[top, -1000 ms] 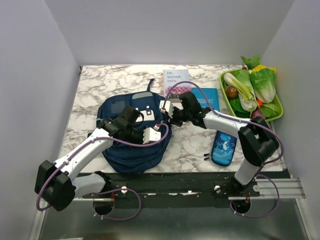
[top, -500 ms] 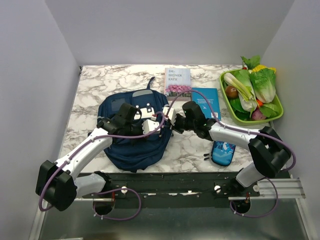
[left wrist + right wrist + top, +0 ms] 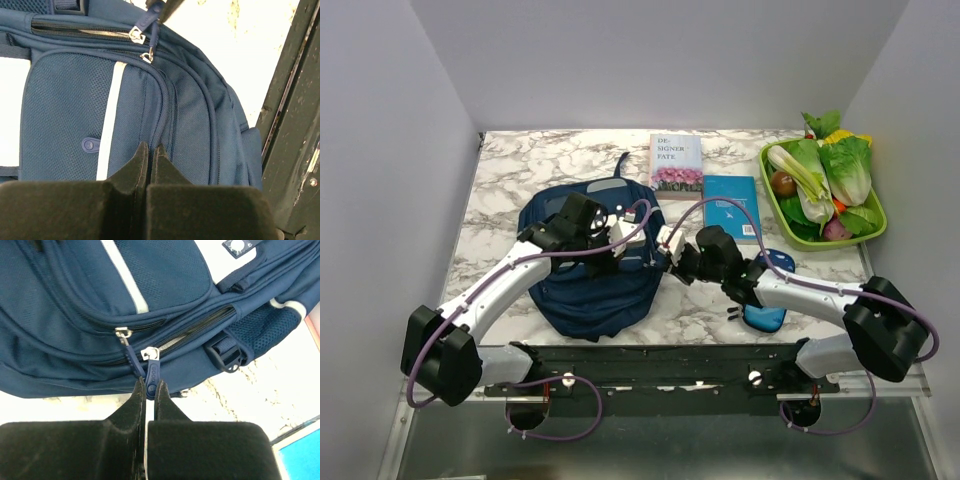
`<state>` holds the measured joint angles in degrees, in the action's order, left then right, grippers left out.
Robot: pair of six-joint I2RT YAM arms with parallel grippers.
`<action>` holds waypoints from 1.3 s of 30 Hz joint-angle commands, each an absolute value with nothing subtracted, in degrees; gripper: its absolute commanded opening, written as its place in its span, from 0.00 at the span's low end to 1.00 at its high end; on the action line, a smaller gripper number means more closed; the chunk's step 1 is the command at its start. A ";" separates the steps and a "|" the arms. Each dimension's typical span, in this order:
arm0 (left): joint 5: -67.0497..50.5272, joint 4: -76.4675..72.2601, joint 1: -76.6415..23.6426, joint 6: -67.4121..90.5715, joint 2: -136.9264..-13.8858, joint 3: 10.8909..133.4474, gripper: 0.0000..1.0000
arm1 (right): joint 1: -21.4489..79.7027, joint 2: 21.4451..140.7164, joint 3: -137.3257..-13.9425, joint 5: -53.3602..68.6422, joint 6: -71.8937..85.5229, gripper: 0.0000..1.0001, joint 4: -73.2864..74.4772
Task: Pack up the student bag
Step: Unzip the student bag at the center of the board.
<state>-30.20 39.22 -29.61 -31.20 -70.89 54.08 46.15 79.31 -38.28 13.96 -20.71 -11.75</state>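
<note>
Navy student bag (image 3: 582, 295) with a pale stripe lies left of centre on the marble table (image 3: 510, 165), near the front edge, bare marble behind. Left end effector (image 3: 150, 150) pinches its front seam. Right end effector (image 3: 150, 385) pinches a zipper pull (image 3: 152, 369).

In your top view the light falls bright and even from above: the white-and-grey marble table (image 3: 520, 165) shows no glare, and only soft, faint shadows lie beneath the arms and around the large navy blue fabric backpack (image 3: 590, 295). Below the table's near edge the picture turns dim and grey. In your left wrist view the marble at top right is blown out to plain white. The backpack's mesh is sharp, while the black padded fingers (image 3: 75, 210) of the left gripper (image 3: 150, 150) sit dark and soft-edged in the foreground. Your right wrist view is crisp on the blue zipper pull (image 3: 151, 371). The right gripper (image 3: 150, 382) shows almost no surface detail.
</note>
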 commanded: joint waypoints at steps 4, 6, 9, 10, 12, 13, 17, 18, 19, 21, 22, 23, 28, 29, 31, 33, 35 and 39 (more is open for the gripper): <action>-23.20 25.76 -28.39 -26.55 -76.37 60.73 0.00 | 52.20 75.41 -35.68 16.44 -9.59 0.01 -16.34; -22.68 24.62 -28.30 -25.76 -78.39 61.61 0.00 | 53.87 75.23 -35.77 15.56 -7.91 0.01 -16.79; -23.64 24.08 -28.39 -22.95 -80.24 63.37 0.00 | 55.80 75.58 -35.60 13.89 -6.42 0.01 -17.40; -25.12 24.17 -28.21 -22.33 -80.59 63.98 0.00 | 56.07 75.67 -35.42 12.76 -5.98 0.01 -17.58; -26.80 25.39 -28.13 -21.10 -80.51 64.51 0.00 | 56.25 75.67 -34.90 11.08 -4.66 0.01 -17.58; -29.07 25.75 -28.04 -21.09 -80.07 64.42 0.00 | 56.25 75.67 -34.20 10.03 -4.48 0.01 -17.32; -29.98 29.26 -28.04 -23.81 -75.25 62.76 0.00 | 56.25 74.97 -33.49 4.15 -4.66 0.01 -14.77; -29.27 30.83 -28.04 -26.08 -74.54 62.23 0.00 | 56.16 74.71 -33.49 3.17 -4.83 0.01 -14.24; -28.83 31.81 -28.04 -27.58 -73.75 60.92 0.00 | 56.16 74.01 -33.31 2.38 -5.10 0.01 -13.72; -27.25 33.91 -28.04 -30.40 -71.81 59.51 0.00 | 56.16 73.39 -32.70 1.32 -5.45 0.01 -13.54; -26.90 34.80 -28.04 -32.24 -71.37 58.46 0.00 | 56.16 73.21 -32.78 1.32 -5.54 0.01 -13.62; -26.81 35.76 -28.04 -33.04 -71.11 58.27 0.00 | 56.25 73.39 -32.96 1.49 -5.45 0.01 -13.45; -29.97 42.01 -28.12 -34.02 -74.79 60.46 0.03 | 56.25 75.58 -34.71 2.81 -5.27 0.01 -14.06; -30.23 41.75 -28.12 -32.62 -76.45 60.56 0.03 | 56.16 76.19 -35.15 3.16 -5.01 0.01 -14.06; -30.76 40.35 -28.21 -31.12 -77.86 60.73 0.01 | 56.25 76.38 -35.68 3.34 -4.83 0.01 -13.89; -31.55 39.90 -28.21 -30.50 -79.19 60.91 0.00 | 56.25 75.77 -35.60 2.47 -5.01 0.01 -13.62; -32.60 39.81 -28.21 -30.76 -78.58 60.73 0.00 | 56.16 74.71 -34.46 -2.16 -6.40 0.01 -13.54; -32.43 39.99 -28.21 -32.52 -75.33 58.63 0.00 | 52.49 72.86 -34.10 -2.82 -8.70 0.24 -13.62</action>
<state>-31.81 40.45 -28.58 -31.38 -78.59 59.27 55.59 75.16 -34.11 -0.54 -6.46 -13.47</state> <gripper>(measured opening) 0.020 0.112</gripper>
